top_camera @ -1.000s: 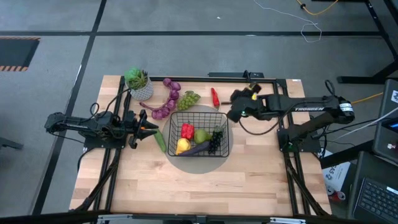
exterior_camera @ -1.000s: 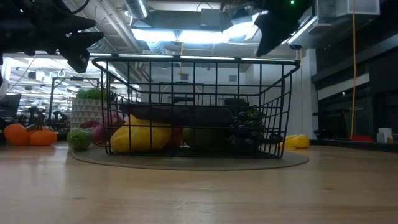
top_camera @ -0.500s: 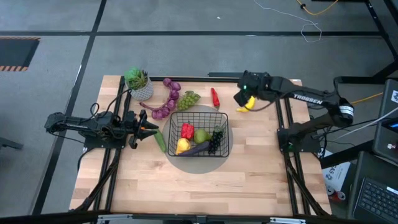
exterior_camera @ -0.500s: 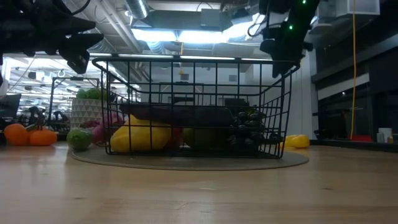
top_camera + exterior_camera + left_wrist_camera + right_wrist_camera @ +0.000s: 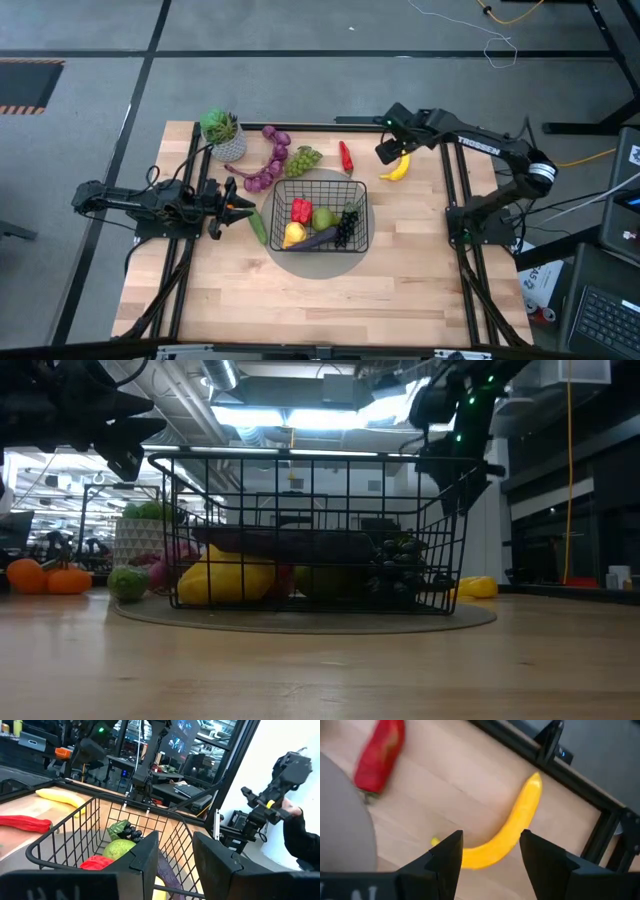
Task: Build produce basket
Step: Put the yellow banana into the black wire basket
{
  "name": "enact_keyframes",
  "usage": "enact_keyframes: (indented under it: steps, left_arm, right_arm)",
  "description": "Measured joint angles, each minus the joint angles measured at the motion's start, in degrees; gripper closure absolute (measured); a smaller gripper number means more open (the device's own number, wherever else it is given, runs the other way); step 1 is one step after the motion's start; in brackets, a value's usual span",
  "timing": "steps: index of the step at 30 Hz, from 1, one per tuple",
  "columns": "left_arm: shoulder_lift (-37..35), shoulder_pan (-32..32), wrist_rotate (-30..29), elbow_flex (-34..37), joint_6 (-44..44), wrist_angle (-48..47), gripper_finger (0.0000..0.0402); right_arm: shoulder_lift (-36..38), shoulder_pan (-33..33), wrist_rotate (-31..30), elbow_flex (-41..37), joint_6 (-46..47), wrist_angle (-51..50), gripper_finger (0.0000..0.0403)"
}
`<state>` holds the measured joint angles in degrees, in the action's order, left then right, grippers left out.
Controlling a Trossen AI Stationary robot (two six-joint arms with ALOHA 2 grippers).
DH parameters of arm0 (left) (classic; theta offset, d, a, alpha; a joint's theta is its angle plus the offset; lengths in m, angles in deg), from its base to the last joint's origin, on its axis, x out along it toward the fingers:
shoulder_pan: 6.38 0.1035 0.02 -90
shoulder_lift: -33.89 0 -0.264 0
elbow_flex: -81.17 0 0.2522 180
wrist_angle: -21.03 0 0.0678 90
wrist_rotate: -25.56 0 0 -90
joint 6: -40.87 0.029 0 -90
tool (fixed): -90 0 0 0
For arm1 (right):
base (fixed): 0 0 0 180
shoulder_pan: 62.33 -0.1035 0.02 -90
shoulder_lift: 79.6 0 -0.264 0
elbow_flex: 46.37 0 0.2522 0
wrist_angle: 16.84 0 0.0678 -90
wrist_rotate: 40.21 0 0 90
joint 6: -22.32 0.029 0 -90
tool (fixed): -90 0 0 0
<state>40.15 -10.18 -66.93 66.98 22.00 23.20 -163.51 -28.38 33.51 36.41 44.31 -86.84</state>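
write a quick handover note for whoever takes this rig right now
Right claw: open, above the banana at the table's far right, not gripping.
Left claw: open, empty, waiting left of the basket.
Done: red pepper, pear, yellow fruit, aubergine, black grapes are in the basket.
Left: banana, second red pepper, green grapes, purple grapes, cucumber.

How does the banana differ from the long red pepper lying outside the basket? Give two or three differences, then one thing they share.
The banana is yellow and curved; the long red pepper is red and nearly straight. The banana lies to the right of the basket, under the open right gripper, while the pepper lies just behind the basket with no gripper over it. The banana looks longer than the pepper. Both lie flat on the wooden table, outside the basket.
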Motion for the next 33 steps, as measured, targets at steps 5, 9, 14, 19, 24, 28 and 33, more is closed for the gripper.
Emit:
enact_keyframes:
  steps: [5,9,14,19,24,28,33]
  left_arm:
    - [0.0,0.0,0.0,0.0,0.0,0.0,0.0286]
    - [0.0,0.0,0.0,0.0,0.0,0.0,0.0286]
    - [0.0,0.0,0.0,0.0,0.0,0.0,0.0286]
    - [0.0,0.0,0.0,0.0,0.0,0.0,0.0286]
    - [0.0,0.0,0.0,0.0,-0.1,0.0,0.0286]
    - [0.0,0.0,0.0,0.0,-0.1,0.0,0.0286]
    - [0.0,0.0,0.0,0.0,-0.1,0.0,0.0286]
  right_arm:
    - [-4.9,3.4,0.9,0.0,-3.2,0.0,0.0205]
    - [-8.5,6.0,0.9,0.0,-4.3,0.0,0.0205]
    - [-12.4,8.9,0.9,0.0,-7.7,0.2,0.0205]
    - [-15.2,9.8,0.9,0.0,-13.0,0.8,0.0205]
    - [-15.9,9.7,0.5,0.0,-19.5,1.0,0.0205]
    - [-15.9,10.9,-4.7,0.0,-16.8,1.3,0.0205]
    - [-15.9,15.8,0.2,0.0,-14.7,1.3,0.0205]
